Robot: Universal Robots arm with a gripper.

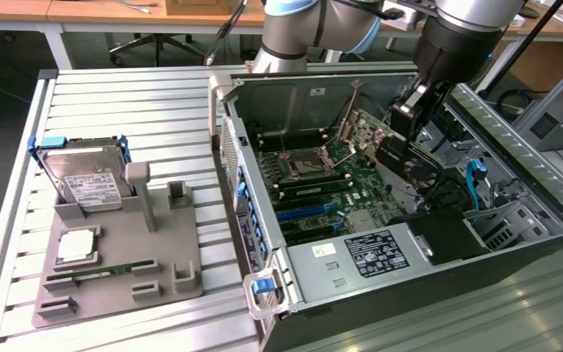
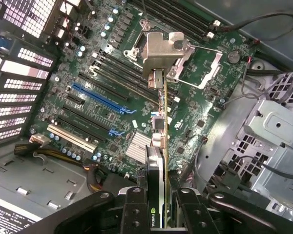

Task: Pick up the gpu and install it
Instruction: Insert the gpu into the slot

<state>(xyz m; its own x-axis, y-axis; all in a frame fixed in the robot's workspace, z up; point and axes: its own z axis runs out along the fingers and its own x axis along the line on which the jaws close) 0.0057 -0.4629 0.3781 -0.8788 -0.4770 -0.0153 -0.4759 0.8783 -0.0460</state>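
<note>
Though edge-on, flat black gpu (image 2: pixel 155 168).

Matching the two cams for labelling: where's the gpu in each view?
Exterior view: the gpu is inside the open PC case, toward the exterior view's right, over the motherboard.
Wrist view: the gpu is edge-on, clamped in the gripper, with its silver bracket end farthest from the fingers.
Shared landmark: the long blue slot on the motherboard.
</note>
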